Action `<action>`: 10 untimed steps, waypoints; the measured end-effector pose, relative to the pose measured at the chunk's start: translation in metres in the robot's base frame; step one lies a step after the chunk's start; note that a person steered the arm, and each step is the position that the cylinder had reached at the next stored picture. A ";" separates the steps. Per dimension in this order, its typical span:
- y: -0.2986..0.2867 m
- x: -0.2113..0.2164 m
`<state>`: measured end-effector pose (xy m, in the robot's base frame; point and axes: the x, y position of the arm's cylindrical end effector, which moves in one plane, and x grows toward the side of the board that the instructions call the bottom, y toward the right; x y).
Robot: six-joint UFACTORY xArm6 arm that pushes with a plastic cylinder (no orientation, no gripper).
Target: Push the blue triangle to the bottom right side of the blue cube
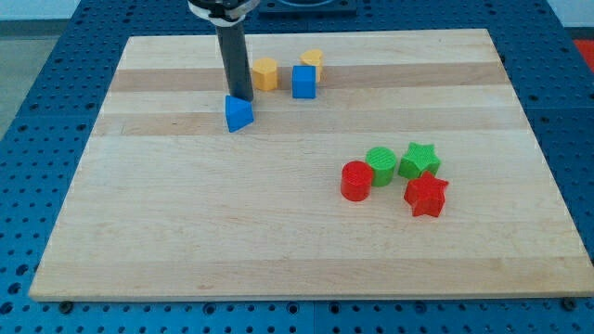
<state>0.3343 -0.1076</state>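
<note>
The blue triangle (238,113) lies near the board's top, left of centre. The blue cube (303,82) stands up and to the right of it, apart from it. My tip (240,96) is at the triangle's top edge, touching or almost touching it from behind. The dark rod rises from there to the view's top.
A yellow hexagonal block (265,73) stands just left of the blue cube and another yellow block (313,61) just above it. At the right middle are a red cylinder (356,181), a green cylinder (380,165), a green star (419,160) and a red star (426,196). The wooden board (186,241) lies on a blue perforated table.
</note>
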 end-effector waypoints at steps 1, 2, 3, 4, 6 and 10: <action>-0.028 0.004; -0.044 0.037; -0.047 0.042; -0.023 0.042; 0.079 0.043; 0.125 0.062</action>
<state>0.3958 0.0176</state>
